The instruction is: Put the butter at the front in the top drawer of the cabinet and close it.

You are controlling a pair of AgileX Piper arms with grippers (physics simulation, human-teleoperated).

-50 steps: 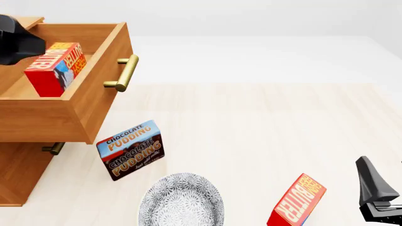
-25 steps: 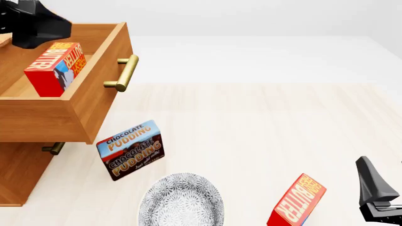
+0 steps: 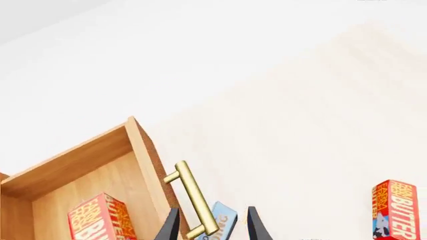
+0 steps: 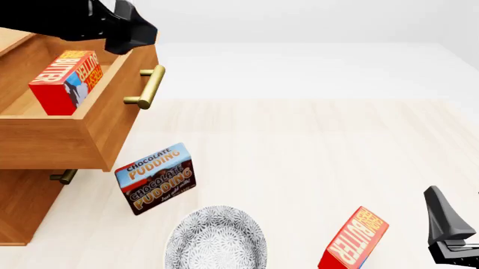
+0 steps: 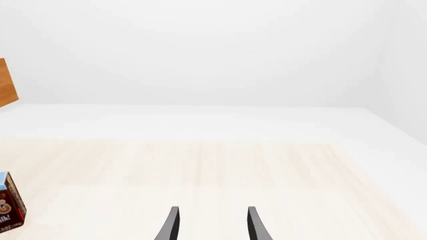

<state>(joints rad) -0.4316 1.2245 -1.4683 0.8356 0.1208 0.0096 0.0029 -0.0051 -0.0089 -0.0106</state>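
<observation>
Now that your left pincer [image 3: 210, 227] has swung from over the butter [image 4: 66, 81] to above the brass handle [image 4: 147, 87], fingers apart and empty, the butter sits behind it inside the top drawer [image 4: 97, 131]; only closing remains.

- The left gripper [image 4: 134, 35] has travelled rightward across the open top drawer [image 4: 112, 120], from its far left side to above the handle-side front.
- It has also risen.
</observation>
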